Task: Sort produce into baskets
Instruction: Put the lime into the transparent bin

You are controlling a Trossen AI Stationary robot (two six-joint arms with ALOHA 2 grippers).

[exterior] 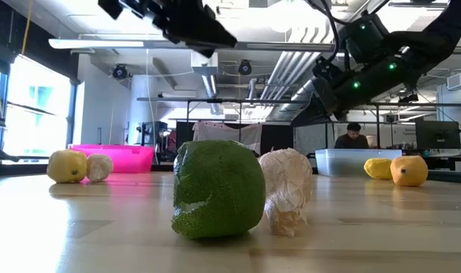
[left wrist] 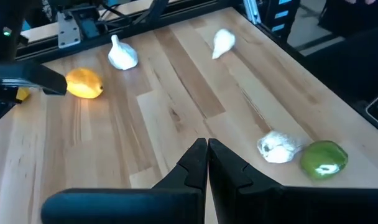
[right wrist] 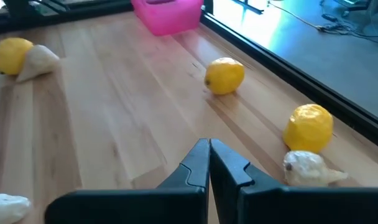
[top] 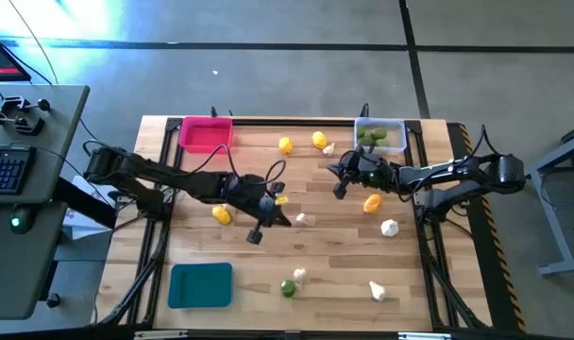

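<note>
Both grippers are shut, empty and above the table's middle. My left gripper [top: 279, 217] [left wrist: 207, 150] hangs left of centre, and a lime [left wrist: 323, 158] and a garlic bulb [left wrist: 279, 146] lie beyond it toward the near edge. My right gripper [top: 338, 179] [right wrist: 209, 150] hangs right of centre, near two lemons [right wrist: 224, 76] [right wrist: 308, 126] and a garlic bulb [right wrist: 307, 168]. The pink basket [top: 206, 133] stands far left. The clear basket [top: 379, 135] stands far right and holds limes. The teal basket [top: 200, 284] stands near left.
More produce lies loose on the wood: lemons [top: 221, 214] [top: 371, 202] and garlic bulbs [top: 303, 219] [top: 389, 228] [top: 377, 291]. A lime [top: 288, 289] and a garlic bulb [top: 298, 276] lie by the near edge. A desk with a keyboard [top: 4, 170] stands left of the table.
</note>
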